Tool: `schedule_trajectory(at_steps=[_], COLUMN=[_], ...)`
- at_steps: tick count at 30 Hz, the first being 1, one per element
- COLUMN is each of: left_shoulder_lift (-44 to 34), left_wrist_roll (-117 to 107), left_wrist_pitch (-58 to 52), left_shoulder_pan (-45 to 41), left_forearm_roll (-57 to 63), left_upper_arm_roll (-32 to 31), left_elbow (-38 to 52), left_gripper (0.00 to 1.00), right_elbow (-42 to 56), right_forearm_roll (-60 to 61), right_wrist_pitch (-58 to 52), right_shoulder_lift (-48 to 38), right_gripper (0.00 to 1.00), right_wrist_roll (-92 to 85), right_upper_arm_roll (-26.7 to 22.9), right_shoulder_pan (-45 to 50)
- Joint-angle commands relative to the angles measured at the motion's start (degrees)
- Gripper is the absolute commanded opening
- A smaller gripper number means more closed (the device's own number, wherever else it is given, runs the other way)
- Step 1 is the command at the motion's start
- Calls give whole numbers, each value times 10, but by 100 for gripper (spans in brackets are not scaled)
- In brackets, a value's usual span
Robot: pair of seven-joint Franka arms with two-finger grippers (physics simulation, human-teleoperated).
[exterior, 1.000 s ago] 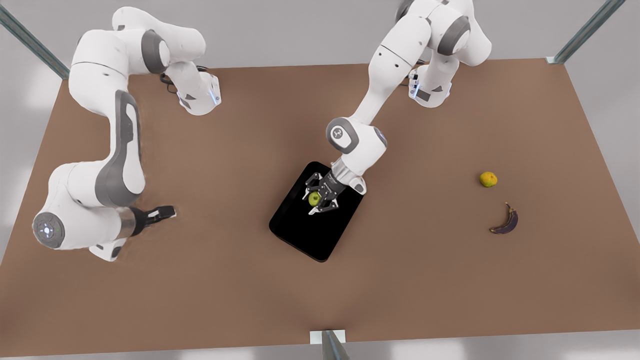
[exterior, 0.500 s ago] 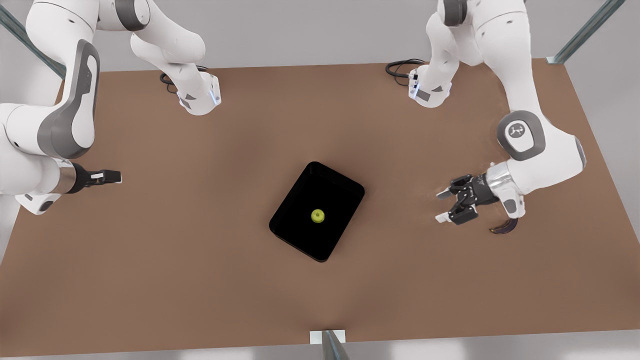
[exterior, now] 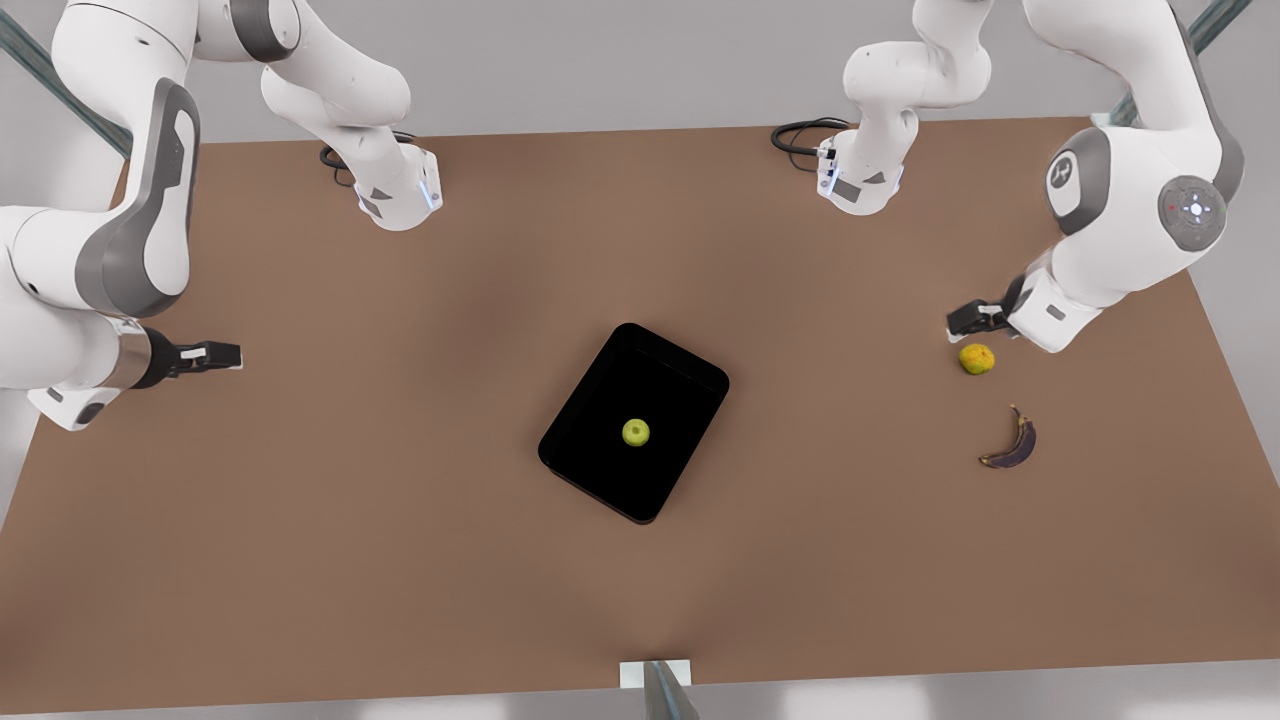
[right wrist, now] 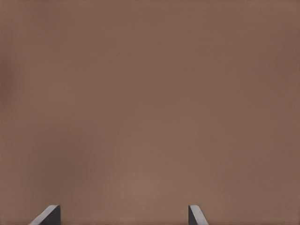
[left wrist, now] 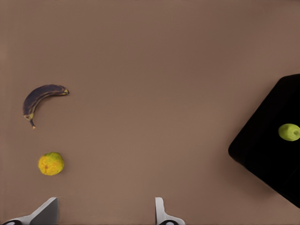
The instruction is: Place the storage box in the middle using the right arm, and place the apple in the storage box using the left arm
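- Glossy black shallow storage box (exterior: 634, 421), rounded corners, open top, sits about mid-table on the matte brown tabletop (exterior: 420, 480), turned at an angle to the table edges. Judging by that spot, the box step looks done.
- Small round yellow-green apple (exterior: 636, 432), smooth skin, lies loose on the box floor near its centre, clear of all four walls. Nothing touches it, so the drop looks done too.
- Left gripper (exterior: 975, 318) hangs on the front view's right, just beside and above the bumpy orange-yellow round fruit (exterior: 977, 358), well apart from the box. Its wrist view has two pale fingertips (left wrist: 161, 212) spread wide with bare table between them: jaws parted, holding nothing.
- That wrist view also takes in the orange fruit (left wrist: 51, 163), the dark purple-brown curved banana (left wrist: 41, 96) and the box corner (left wrist: 262, 150) with the apple (left wrist: 289, 132) inside.
- Right gripper (exterior: 205, 354) is parked on the front view's left, out over bare table, far from the box. Wrist view shows two dark fingertips (right wrist: 195, 215) set wide apart, nothing between: open and empty. This arm waits.
- Banana lies on the front view's right, nearer us than the orange fruit, skin dull and blotchy, tips thin. Both are distractors, left where they are.
- My read: both arms pulled clear so nothing knocks the box; task looks complete.
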Motion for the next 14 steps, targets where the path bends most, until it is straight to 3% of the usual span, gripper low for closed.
schedule_trajectory(at_steps=[1,7,9,14], left_shoulder_lift=[0,42,110,113], left_wrist_roll=[1,62,61,57], left_wrist_pitch=[1,-44,-92,-88], left_shoulder_pan=[-69,-68,-68,-68], left_forearm_roll=[21,19,19,19], left_upper_arm_roll=[0,7,7,7], left_elbow=[1,65,157,159], left_gripper=[100,100,100,100], right_elbow=[0,-1,-1,-2], right_forearm_roll=[0,1,1,1], right_wrist_pitch=[0,0,0,0], right_shoulder_lift=[0,1,1,1], right_gripper=[100,100,100,100], right_wrist_roll=[-1,-1,-1,-2], right_upper_arm_roll=[0,0,0,0], right_shoulder_pan=[1,1,1,0])
